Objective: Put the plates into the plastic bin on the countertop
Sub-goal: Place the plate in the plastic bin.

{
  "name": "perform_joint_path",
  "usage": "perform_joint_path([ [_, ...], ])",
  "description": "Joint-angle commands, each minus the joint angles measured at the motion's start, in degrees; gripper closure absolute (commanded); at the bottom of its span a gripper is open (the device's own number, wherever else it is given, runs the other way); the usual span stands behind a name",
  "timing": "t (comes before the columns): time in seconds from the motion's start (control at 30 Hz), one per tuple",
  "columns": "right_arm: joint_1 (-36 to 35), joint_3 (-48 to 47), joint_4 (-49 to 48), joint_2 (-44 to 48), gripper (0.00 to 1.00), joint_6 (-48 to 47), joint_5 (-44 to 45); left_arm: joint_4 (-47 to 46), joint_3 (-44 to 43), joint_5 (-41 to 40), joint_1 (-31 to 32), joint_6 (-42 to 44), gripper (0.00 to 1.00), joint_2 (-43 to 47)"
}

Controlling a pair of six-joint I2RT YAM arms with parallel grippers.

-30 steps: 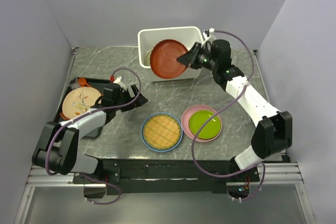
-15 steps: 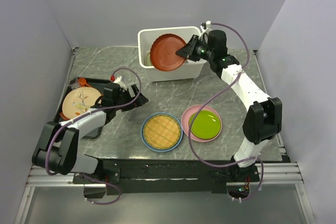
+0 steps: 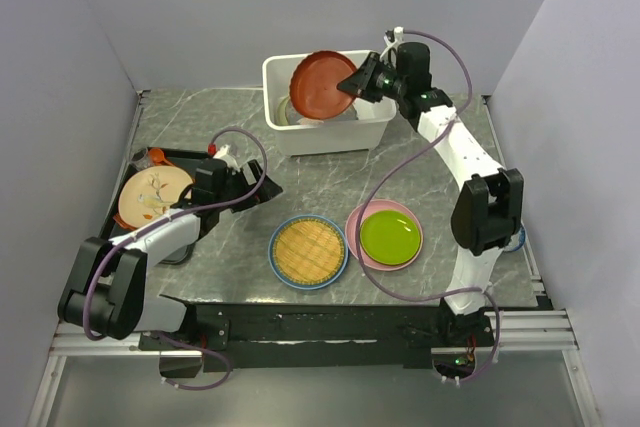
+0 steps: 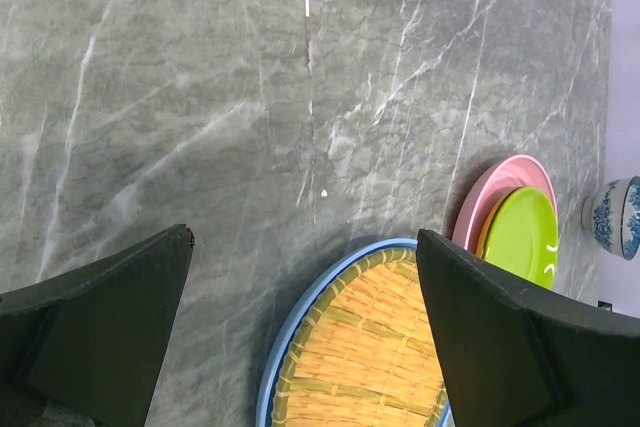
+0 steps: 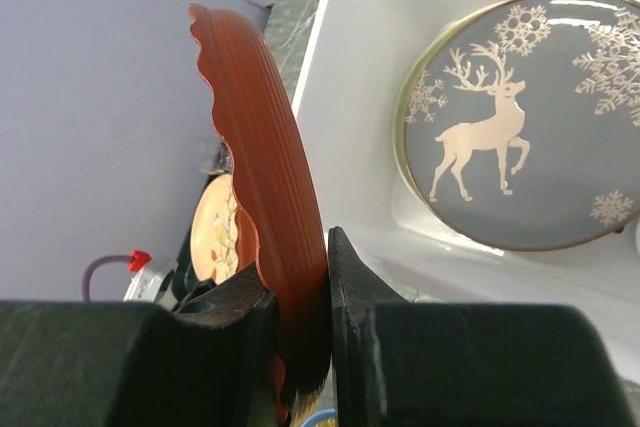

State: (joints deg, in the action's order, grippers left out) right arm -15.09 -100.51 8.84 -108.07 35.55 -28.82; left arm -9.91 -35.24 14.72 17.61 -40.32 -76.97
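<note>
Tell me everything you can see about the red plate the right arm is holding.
The red plate is round, glossy brick red, plastic-looking, with a wavy scalloped rim and fine ribbing at its edge. It is tilted steeply, nearly on edge, over the white plastic bin, face toward the top camera. The right gripper pinches its rim between both fingers. Nothing else appears to touch it. The grey reindeer plate lies in the bin below.

left claw (image 3: 267,184) gapes wide, held low; right claw (image 3: 352,85), reached far forward, pinches red plate (image 3: 318,82) rim.
</note>
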Motion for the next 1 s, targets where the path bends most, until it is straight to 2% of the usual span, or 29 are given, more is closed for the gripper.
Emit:
perform_joint_path([
  [0.0,0.6,-7.2,1.1,-3.2,1.00,0.3,-0.5,-2.0,0.5,0.5,-0.1,-0.9,0.01,0.9],
  [0.43,0.8,-21.6,6.3,-14.6,1.00,0.6,1.3,-2.0,0.6,1.0,-0.1,-1.3,0.01,1.9],
  [0.97,1.0,-25.3,6.4,-21.2,1.00,1.1,3.4,-1.1,-0.7,2.1,-0.1,-0.2,0.01,1.1],
])
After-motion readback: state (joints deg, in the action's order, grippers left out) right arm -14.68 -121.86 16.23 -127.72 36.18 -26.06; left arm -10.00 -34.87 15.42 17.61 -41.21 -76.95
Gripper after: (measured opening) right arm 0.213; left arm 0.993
